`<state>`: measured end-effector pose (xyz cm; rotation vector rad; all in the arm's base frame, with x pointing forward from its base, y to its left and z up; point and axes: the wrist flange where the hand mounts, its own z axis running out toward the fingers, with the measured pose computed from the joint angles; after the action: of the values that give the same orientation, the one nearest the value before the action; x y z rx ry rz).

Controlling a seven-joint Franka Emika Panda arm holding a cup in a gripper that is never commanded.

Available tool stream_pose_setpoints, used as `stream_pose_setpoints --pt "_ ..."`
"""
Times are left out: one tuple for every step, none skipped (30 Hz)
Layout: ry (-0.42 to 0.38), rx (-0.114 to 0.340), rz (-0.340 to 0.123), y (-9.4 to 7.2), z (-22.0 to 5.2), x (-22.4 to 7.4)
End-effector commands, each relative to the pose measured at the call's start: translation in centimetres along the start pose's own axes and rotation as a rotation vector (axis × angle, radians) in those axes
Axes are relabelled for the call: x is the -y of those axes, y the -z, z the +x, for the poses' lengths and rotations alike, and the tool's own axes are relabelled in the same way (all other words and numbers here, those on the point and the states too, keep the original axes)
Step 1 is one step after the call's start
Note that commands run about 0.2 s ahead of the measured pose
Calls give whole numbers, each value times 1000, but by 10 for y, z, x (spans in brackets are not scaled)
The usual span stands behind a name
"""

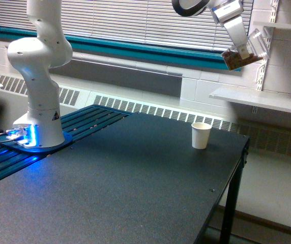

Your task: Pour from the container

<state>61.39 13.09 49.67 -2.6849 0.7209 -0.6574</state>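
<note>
Above the dark table [135,193], the gripper [243,49], clamped on the tilted clear plastic cup [247,53], is mid-carry and must align over the white paper cup [201,135].

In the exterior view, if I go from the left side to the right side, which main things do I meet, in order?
Robot base → white paper cup → claw holding the tilted clear cup, high above the table → wall shelf.
</note>
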Motion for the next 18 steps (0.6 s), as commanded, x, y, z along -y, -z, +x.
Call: stream_pose_setpoints --pt "7 1 -2 -1 -5 6" --pt "5 -1 -1 -1 -5 6" --pt "4 -1 1 -1 -5 6" --pt "4 0 3 -1 -6 7" --pt "3 1 3 -1 -6 7" --pt "2 -1 3 -1 -7 7" --pt "3 -3 3 -1 -8 8" --pt "8 -3 3 -2 -9 9" --pt "12 -1 2 -3 -11 10" --pt "16 0 1 -3 -13 10" --pt "20 0 0 -4 -15 11" --pt "24 -1 -1 -5 -17 12" --pt "28 0 -2 -6 -19 13" --pt "30 3 -1 -7 -22 15" --pt "33 7 0 -7 -25 16" --pt "37 10 1 -8 -28 18" --pt "42 11 0 -9 -31 19" --pt "47 11 -2 -10 -34 20"
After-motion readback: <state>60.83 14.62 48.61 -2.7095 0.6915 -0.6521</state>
